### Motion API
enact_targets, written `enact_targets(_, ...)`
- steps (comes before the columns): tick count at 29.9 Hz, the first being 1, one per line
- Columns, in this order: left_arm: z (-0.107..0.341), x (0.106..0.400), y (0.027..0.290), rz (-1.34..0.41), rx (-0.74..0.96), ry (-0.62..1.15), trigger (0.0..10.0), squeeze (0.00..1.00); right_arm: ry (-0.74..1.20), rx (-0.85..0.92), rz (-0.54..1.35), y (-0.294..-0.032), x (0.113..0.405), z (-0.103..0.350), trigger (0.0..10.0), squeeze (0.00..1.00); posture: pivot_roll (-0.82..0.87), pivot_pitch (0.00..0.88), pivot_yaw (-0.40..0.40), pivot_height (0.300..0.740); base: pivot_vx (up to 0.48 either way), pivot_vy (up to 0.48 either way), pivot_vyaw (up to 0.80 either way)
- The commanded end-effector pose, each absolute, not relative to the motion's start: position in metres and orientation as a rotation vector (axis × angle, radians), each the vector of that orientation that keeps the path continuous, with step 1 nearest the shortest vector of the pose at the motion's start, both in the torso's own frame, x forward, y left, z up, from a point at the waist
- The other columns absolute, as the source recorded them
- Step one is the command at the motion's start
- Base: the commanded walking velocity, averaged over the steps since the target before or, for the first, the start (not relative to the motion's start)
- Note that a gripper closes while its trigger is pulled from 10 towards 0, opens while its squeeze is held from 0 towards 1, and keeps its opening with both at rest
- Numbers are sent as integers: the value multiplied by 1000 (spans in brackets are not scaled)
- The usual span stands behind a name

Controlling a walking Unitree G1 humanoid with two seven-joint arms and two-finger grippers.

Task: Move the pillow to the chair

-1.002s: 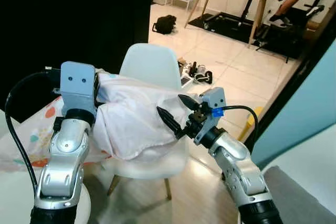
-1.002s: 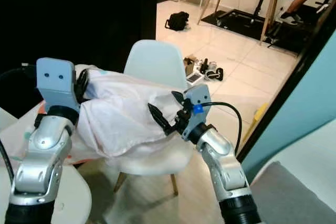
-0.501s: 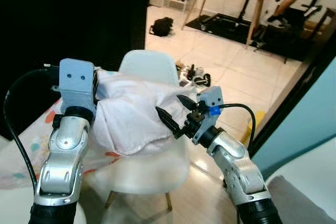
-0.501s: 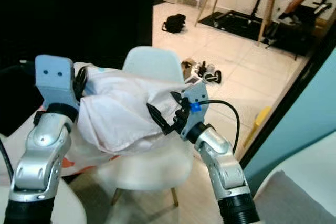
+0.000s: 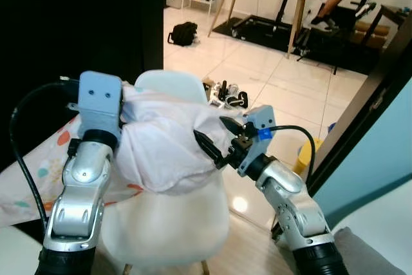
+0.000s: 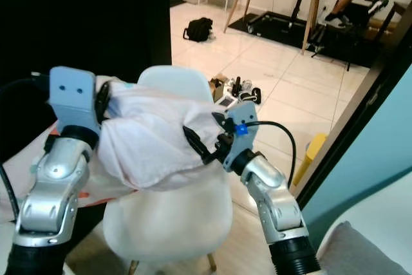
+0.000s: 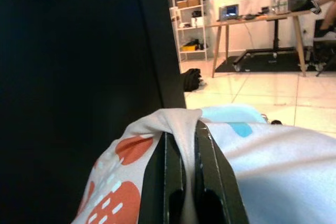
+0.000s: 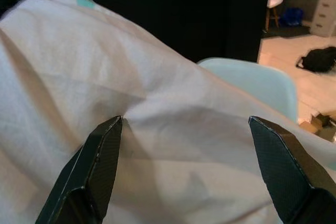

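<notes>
— Where is the soft white pillow with orange and teal spots (image 5: 164, 149) held relative to the white moulded plastic chair (image 6: 168, 214)?

— It is carried in the air between the two arms, with only its right part above the chair's seat and in front of its backrest. Its long axis runs from left to right, roughly along the seat's width. Its lower bulge sags toward the seat, though whether the seat is touched cannot be told.

— How is it gripped?

— The left gripper (image 7: 182, 174) is pressed together on a fold of the pillow's cover near the middle; the fabric is seen pinched between the two black fingers in the left wrist view. The right gripper (image 5: 214, 138) is spread wide, with its fingertips (image 8: 100, 153) set against the pillow's right flank, pushing rather than pinching.

— And the arms' poses?

— Both forearms are raised and bent inward, the left one nearly upright, the right one angled up from the lower right.

— What is the coming move judged to depend on?

— The seat lies below only the right part of the load, so a shift to the right and then a lowering are probably needed, followed by a release by the left gripper.
</notes>
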State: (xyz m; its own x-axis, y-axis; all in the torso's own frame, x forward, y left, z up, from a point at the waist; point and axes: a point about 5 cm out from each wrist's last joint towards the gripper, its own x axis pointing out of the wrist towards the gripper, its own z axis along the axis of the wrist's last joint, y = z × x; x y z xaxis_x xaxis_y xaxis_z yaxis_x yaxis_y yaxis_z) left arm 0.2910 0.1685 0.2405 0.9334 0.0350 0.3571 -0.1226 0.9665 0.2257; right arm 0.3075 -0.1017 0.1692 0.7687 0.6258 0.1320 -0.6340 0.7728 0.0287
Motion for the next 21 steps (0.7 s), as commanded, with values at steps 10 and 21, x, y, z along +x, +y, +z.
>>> enact_targets(10, 242, 292, 162, 78, 286, -384, 10000, 0, -84, 66, 670, -105, 309, 166, 10000, 0, -14, 0, -77, 740, 216, 0, 0)
enact_targets(21, 192, 300, 143, 1, 271, -121, 10000, 0, -45, 58, 662, -104, 310, 163, 10000, 0, -18, 0, -72, 740, 0, -131, 0)
